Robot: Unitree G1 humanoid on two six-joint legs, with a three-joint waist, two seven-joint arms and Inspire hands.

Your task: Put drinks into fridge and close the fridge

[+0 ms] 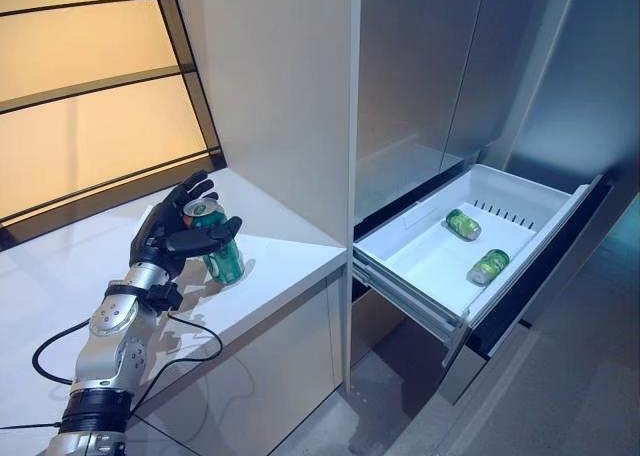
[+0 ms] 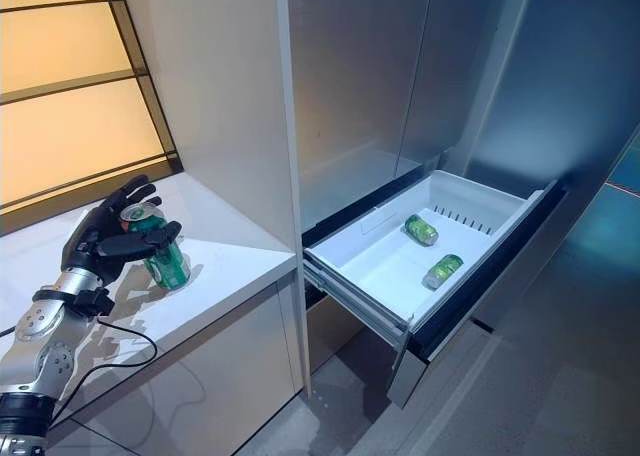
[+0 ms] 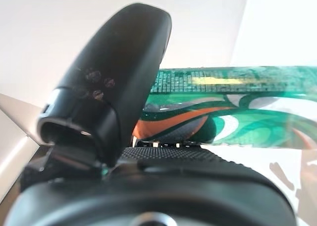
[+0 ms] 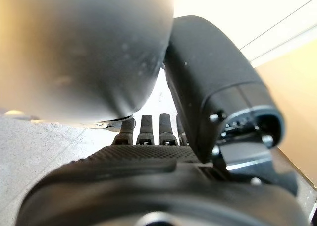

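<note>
A green can [image 1: 225, 261] stands on the white counter [image 1: 290, 261], a little tilted. My left hand [image 1: 165, 238] is open round it, thumb across its front and fingers behind its top. In the left wrist view the can [image 3: 237, 102] lies against the palm under the thumb [image 3: 114, 87]. The white fridge drawer [image 1: 430, 261] is pulled open to the right, below counter height. Two green cans [image 1: 463, 224] [image 1: 488, 267] lie on their sides in it. My right hand [image 4: 148, 176] shows in the right wrist view with relaxed fingers, holding nothing.
A tall white panel [image 1: 280, 96] stands between the counter and the fridge. The grey fridge doors [image 1: 420, 66] above the drawer are shut. A lit window wall [image 1: 90, 96] runs behind the counter. Grey floor [image 1: 560, 396] lies in front of the drawer.
</note>
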